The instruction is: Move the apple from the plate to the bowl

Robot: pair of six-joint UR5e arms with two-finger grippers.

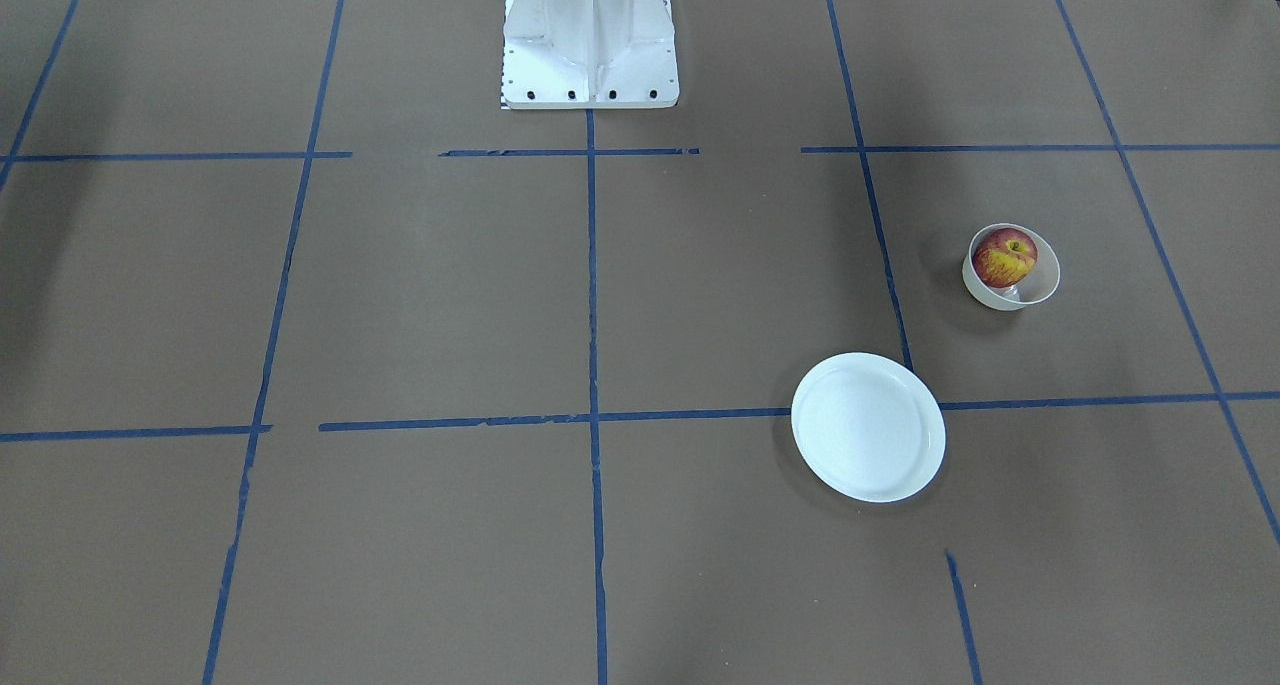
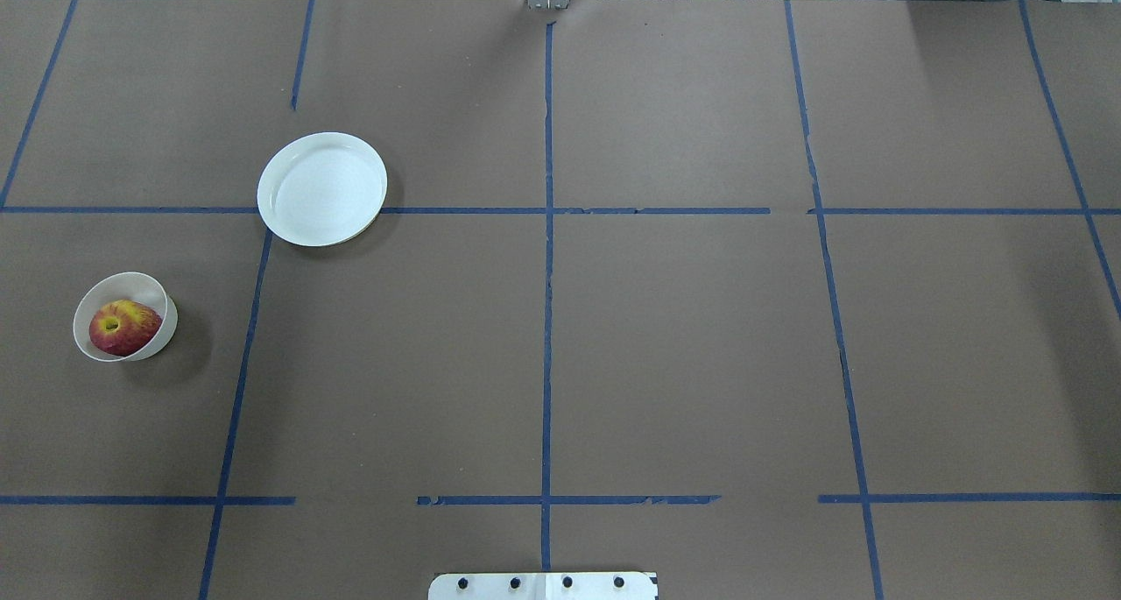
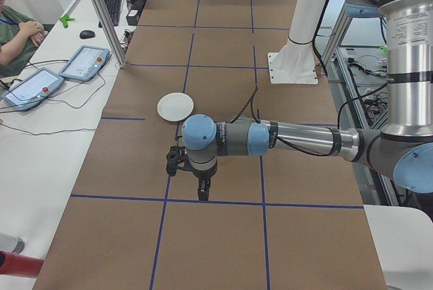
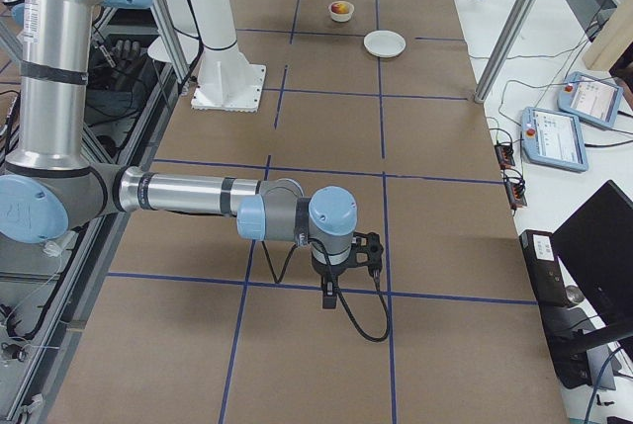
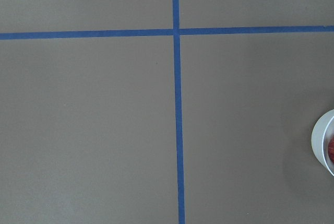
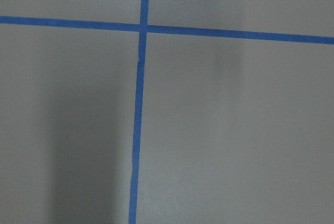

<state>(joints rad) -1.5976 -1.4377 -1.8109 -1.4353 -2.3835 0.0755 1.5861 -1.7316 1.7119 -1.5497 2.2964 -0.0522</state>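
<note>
The red and yellow apple lies inside the small cream bowl, on the robot's left side of the table; they also show in the overhead view, the apple in the bowl. The flat white plate is empty and stands apart from the bowl, also in the overhead view. The bowl's rim shows at the right edge of the left wrist view. My left gripper and right gripper hang above the table, seen only in the side views. I cannot tell whether either is open or shut.
Brown paper with blue tape lines covers the table. The white robot base stands at the robot's edge. Teach pendants and cables lie on the side bench, where an operator sits.
</note>
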